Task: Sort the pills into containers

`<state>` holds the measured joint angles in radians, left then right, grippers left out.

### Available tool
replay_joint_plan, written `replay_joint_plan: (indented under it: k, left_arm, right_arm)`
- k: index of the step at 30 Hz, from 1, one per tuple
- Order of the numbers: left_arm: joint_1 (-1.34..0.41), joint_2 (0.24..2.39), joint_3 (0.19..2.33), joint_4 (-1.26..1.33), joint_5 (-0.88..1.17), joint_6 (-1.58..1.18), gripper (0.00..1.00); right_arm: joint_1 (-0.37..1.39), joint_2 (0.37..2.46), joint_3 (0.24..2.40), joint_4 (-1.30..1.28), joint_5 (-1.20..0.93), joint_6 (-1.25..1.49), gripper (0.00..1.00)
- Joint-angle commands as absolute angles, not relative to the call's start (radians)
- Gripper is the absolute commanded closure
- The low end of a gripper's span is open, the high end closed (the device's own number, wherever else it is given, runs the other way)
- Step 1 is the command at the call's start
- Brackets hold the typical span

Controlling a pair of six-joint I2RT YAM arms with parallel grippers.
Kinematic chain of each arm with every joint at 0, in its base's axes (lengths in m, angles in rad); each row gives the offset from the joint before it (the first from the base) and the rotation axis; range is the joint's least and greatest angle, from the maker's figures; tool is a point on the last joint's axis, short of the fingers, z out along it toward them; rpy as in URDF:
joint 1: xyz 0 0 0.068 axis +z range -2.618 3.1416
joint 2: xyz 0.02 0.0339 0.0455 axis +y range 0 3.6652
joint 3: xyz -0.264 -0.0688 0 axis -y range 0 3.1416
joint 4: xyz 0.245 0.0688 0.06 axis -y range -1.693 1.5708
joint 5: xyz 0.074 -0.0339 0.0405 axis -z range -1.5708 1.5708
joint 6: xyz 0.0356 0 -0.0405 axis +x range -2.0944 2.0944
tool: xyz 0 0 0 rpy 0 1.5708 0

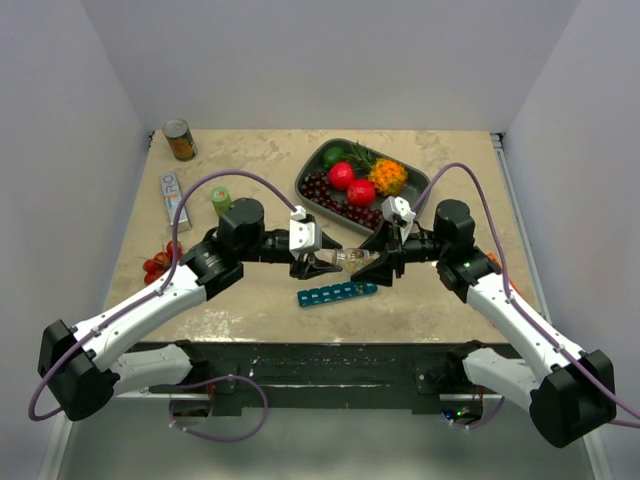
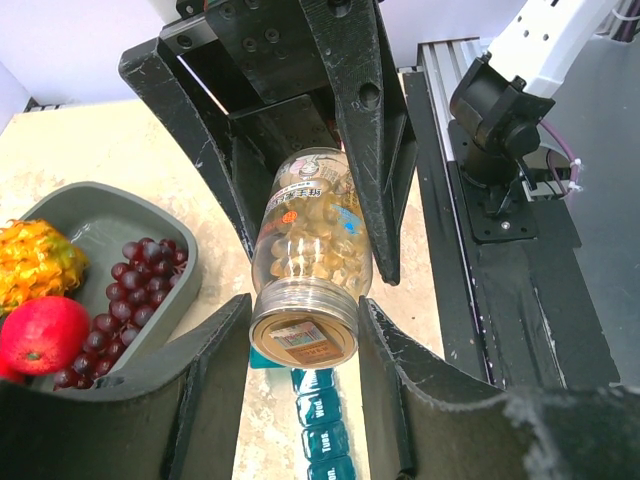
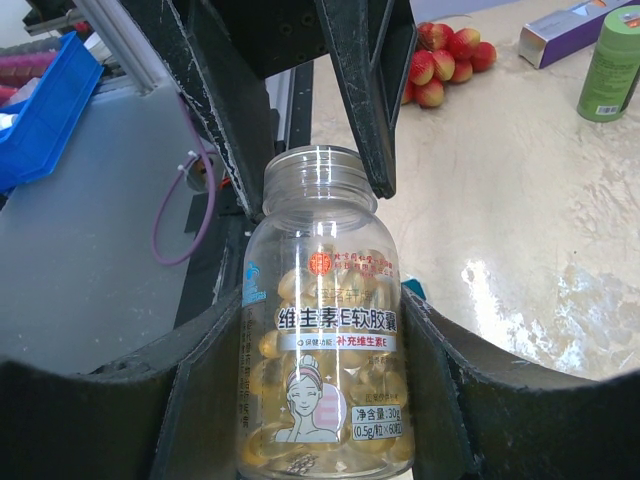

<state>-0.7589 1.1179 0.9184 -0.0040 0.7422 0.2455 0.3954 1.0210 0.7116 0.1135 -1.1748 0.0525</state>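
Note:
A small clear bottle of tan-yellow pills hangs level above the table, held from both ends. My left gripper is shut on its capped end. My right gripper is shut on the labelled body, whose pills show through the plastic. Just below the bottle lies the teal strip of containers, lids closed but for the one at the right end; in the left wrist view the containers run out from under the cap.
A grey tray of fruit stands behind the grippers. On the left are a green bottle, a flat printed box, a tin can and red cherries. The table's front edge is close in front of the containers.

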Motion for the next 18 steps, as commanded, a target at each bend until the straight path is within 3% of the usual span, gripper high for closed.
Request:
replay_joint_plan:
  k: [1,8,18]
  left_arm:
    - [-0.761,1.109,0.951,0.002,0.703,0.250,1.00]
    - [-0.761,1.100,0.943,0.011,0.686,0.223,1.00]
    - [-0.759,1.072,0.900,0.130,0.687,0.121,1.00]
  right_arm:
    - [0.394,1.011,0.721,0.126,-1.192,0.094,0.54]
    - [0.397,1.011,0.719,0.117,-1.193,0.083,0.44]
    - [0.402,1.012,0.719,0.107,-1.195,0.072,0.38]
